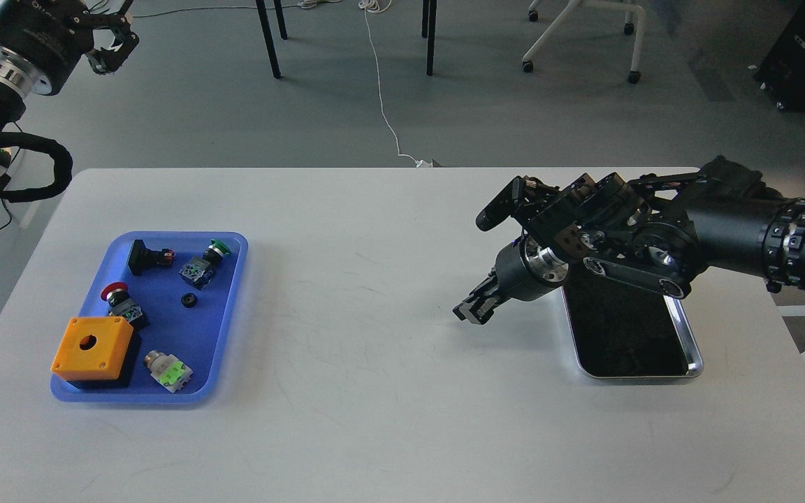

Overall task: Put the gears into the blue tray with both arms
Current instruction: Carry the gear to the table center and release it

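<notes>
The blue tray (231,307) lies at the table's left, and one gear (189,300), a tiny black ring, rests in its middle. My right gripper (470,311) hovers over bare table just left of the steel tray (692,349). Its fingers are drawn close together, and a small dark piece, apparently the other gear, is pinched at the tips and mostly hidden. My left gripper (110,43) is raised far beyond the table's back-left corner, its fingers spread with nothing between them.
The blue tray also holds an orange box (92,347), red (119,300), green (201,265) and black (147,257) push-buttons and a pale switch (168,370). The steel tray's dark bottom looks bare. White table spans between the trays.
</notes>
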`<action>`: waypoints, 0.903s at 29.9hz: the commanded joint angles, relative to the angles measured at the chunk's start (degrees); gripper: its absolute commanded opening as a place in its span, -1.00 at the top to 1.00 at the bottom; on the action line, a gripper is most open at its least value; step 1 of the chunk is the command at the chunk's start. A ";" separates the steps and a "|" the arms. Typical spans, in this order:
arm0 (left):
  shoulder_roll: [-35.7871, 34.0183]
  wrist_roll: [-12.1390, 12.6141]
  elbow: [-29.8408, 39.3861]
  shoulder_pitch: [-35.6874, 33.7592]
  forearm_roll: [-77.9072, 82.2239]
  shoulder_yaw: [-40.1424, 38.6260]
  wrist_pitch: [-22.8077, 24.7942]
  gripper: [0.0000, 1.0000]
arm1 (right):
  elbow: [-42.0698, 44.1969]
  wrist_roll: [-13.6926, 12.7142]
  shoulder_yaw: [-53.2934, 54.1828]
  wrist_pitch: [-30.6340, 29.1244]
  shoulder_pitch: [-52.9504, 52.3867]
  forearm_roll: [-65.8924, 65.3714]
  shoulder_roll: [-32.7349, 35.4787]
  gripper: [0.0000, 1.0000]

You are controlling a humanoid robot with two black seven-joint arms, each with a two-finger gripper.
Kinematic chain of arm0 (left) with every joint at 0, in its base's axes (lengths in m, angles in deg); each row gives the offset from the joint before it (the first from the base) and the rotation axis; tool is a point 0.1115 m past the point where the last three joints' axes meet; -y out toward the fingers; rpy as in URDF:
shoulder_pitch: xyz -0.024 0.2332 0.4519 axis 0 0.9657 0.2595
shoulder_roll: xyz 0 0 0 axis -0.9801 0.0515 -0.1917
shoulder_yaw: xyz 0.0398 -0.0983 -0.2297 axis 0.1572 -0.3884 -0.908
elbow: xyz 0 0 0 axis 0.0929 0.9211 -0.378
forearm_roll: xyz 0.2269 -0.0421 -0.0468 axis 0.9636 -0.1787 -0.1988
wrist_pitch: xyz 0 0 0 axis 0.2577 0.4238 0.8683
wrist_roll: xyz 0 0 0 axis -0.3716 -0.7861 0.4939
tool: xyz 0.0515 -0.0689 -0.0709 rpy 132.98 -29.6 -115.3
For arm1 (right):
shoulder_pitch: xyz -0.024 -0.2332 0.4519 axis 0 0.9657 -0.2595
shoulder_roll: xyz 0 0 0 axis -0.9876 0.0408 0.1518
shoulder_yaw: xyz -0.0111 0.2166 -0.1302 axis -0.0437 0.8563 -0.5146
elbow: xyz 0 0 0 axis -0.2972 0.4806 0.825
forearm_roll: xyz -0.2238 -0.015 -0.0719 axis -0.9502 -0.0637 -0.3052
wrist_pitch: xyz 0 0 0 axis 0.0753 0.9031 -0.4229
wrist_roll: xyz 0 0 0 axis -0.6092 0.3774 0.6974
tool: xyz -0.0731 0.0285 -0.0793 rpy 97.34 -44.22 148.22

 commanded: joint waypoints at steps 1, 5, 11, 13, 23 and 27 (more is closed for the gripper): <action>-0.40 0.08 0.00 0.01 0.00 -0.01 0.08 -0.95 | 3.60 0.00 0.04 0.10 1.19 2.89 -3.92 0.48; -0.58 -0.01 0.00 0.01 0.00 -0.01 0.08 -0.95 | 6.25 0.00 0.21 0.53 2.59 6.76 -3.92 0.48; -0.49 0.08 0.00 0.10 0.00 0.08 0.08 -0.95 | 9.94 0.00 2.05 1.68 5.67 8.35 -3.92 0.48; -0.40 0.08 0.00 0.10 0.08 0.17 0.08 -0.95 | 10.29 0.00 2.58 1.77 6.55 8.44 -3.92 0.47; -0.05 -0.01 0.00 0.19 0.08 0.17 -0.01 -0.95 | 9.50 0.00 5.04 2.82 7.87 9.14 -3.92 0.47; -0.05 -0.01 0.00 0.19 0.08 0.17 -0.01 -0.95 | 9.24 0.00 6.01 5.19 8.39 9.32 -3.92 0.45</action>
